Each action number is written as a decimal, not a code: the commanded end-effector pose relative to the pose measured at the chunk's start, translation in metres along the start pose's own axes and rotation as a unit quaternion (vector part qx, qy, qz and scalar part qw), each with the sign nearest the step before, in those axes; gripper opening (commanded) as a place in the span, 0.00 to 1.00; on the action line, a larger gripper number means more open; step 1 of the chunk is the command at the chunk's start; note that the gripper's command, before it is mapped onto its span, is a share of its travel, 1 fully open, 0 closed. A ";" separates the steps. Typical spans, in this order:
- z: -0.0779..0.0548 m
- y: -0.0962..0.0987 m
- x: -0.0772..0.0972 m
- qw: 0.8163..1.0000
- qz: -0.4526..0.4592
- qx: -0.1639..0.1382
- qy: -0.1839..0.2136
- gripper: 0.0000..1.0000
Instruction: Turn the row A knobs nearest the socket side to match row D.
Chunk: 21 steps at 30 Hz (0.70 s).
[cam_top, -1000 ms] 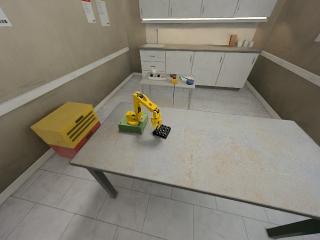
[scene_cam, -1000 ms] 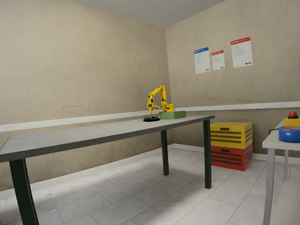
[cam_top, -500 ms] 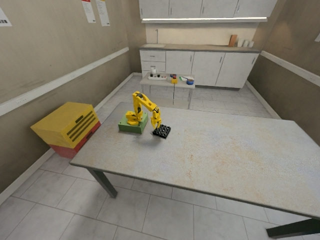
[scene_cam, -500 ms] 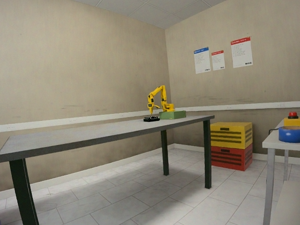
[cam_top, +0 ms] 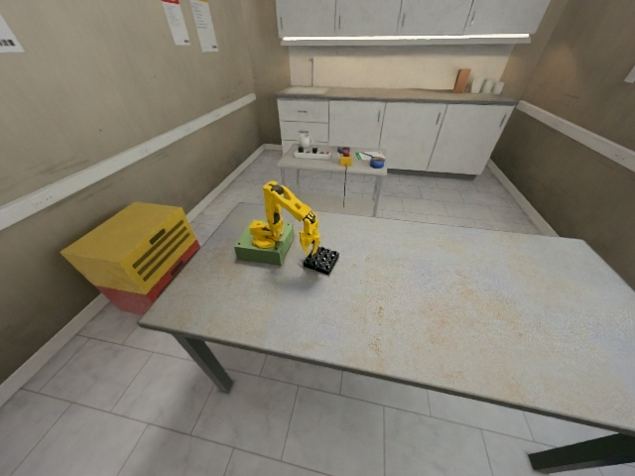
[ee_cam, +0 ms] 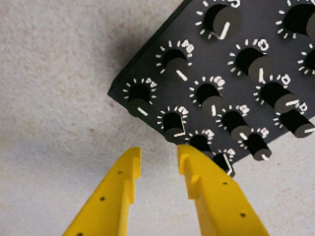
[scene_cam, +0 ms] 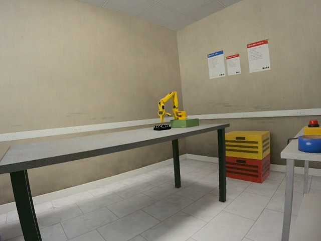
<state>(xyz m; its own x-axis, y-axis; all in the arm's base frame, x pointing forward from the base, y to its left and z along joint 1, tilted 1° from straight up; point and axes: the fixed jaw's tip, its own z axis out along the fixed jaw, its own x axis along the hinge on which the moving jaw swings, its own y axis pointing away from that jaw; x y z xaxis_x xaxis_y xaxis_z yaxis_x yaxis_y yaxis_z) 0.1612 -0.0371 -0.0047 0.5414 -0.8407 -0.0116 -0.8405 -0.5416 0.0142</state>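
The black knob box lies flat on the table, just right of the arm's green base. In the wrist view its near-left row holds the knobs A4, A3 and A2. The last knob of that row is partly hidden behind my right finger. My yellow gripper points down at the box's near-left edge, a little above it. It is open with nothing between the fingers. The right fingertip lies close to knob A2.
The grey table stretches far to the right of the box. A yellow and red crate stands on the floor beside the table. A small side table with several small items stands by the cabinets.
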 end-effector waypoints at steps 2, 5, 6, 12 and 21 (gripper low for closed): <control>-0.004 -0.004 -0.003 1.000 0.012 0.004 0.003 0.10; -0.005 -0.008 -0.006 1.000 0.026 0.004 0.003 0.10; -0.005 -0.009 -0.007 1.000 0.031 0.004 0.003 0.11; -0.007 -0.017 -0.015 0.998 0.069 0.005 0.003 0.12; -0.011 -0.030 -0.029 0.992 0.126 0.005 0.004 0.15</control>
<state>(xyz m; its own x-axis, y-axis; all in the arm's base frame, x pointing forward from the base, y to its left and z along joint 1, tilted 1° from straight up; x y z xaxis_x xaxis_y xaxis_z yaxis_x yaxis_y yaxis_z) 0.1674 -0.0057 0.0017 0.3594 -0.9332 -0.0058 -0.9330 -0.3594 0.0184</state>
